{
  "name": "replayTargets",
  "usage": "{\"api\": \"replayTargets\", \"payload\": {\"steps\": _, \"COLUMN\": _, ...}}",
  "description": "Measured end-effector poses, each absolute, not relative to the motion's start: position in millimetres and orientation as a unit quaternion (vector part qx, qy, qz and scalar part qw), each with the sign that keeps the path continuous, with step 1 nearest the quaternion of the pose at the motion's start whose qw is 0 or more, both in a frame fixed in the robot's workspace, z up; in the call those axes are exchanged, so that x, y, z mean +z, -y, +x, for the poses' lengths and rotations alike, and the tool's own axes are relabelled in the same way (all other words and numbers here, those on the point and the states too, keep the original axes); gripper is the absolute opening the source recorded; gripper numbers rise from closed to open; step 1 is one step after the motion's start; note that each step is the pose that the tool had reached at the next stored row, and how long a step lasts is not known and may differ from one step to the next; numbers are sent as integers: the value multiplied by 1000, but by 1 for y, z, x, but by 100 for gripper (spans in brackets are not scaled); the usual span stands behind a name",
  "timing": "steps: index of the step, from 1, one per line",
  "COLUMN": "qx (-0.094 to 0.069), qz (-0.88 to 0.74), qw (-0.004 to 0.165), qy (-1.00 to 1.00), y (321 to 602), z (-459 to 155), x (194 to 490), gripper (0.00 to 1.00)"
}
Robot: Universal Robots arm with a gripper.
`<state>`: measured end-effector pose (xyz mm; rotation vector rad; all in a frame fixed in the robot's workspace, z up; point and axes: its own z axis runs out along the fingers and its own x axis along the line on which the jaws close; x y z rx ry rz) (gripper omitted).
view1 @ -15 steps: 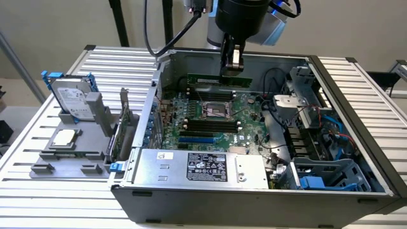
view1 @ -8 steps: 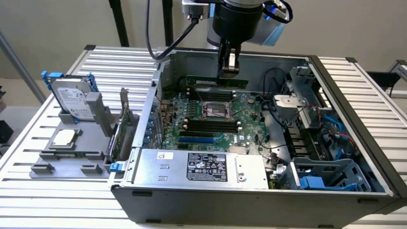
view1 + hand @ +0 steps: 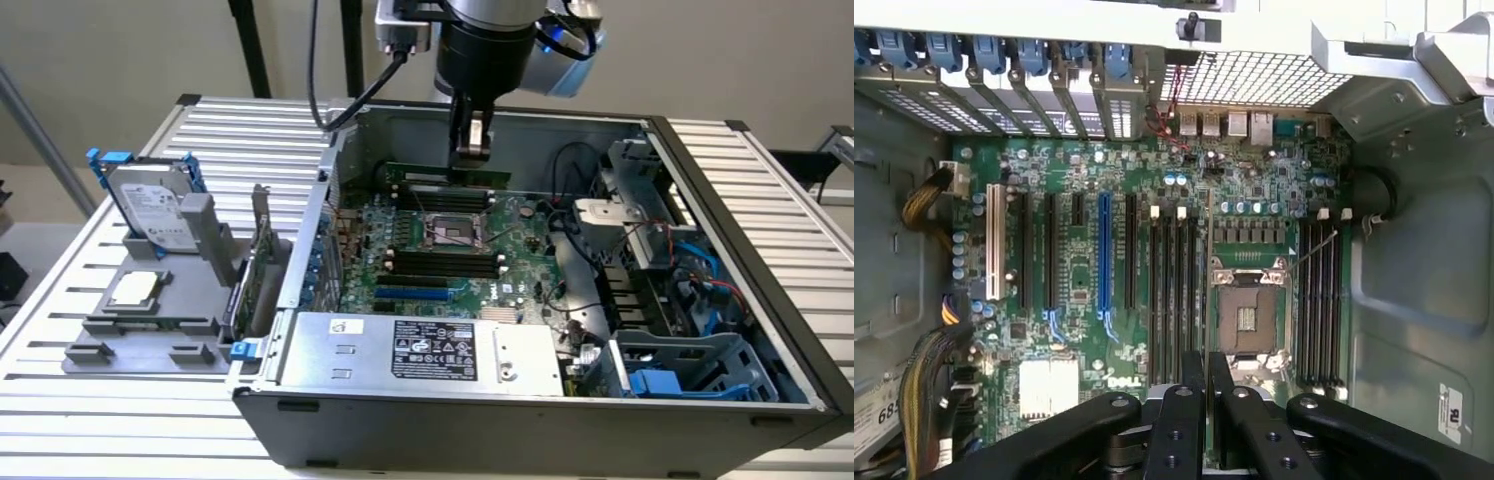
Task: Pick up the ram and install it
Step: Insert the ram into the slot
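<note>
The ram (image 3: 447,176) is a thin green stick held level inside the open computer case (image 3: 747,240). My gripper (image 3: 467,155) comes down from above and is shut on its upper edge. It hangs over the far part of the motherboard (image 3: 514,270), just beyond the CPU socket (image 3: 447,229) and above the far memory slots (image 3: 447,198). In the wrist view the ram (image 3: 1209,250) appears edge-on as a thin line between my fingers (image 3: 1182,420). That line runs between a bank of black slots (image 3: 1174,290) and the socket (image 3: 1246,320). Whether it touches a slot I cannot tell.
More black slots (image 3: 441,265) lie nearer the power supply (image 3: 427,350). Cables and a drive cage (image 3: 667,250) crowd the case on the exterior view's right. Outside on the left, a grey holder (image 3: 107,335) carries a hard drive in blue rails (image 3: 147,205), a processor chip (image 3: 134,290) and an upright card (image 3: 256,265).
</note>
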<state>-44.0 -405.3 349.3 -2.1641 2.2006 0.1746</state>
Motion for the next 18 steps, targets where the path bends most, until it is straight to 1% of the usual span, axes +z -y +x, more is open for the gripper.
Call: {"api": "replayTargets", "payload": {"steps": 18, "qx": 55, "qz": -699, "qw": 24, "qy": -712, "y": 406, "z": -43, "x": 317, "gripper": 13}}
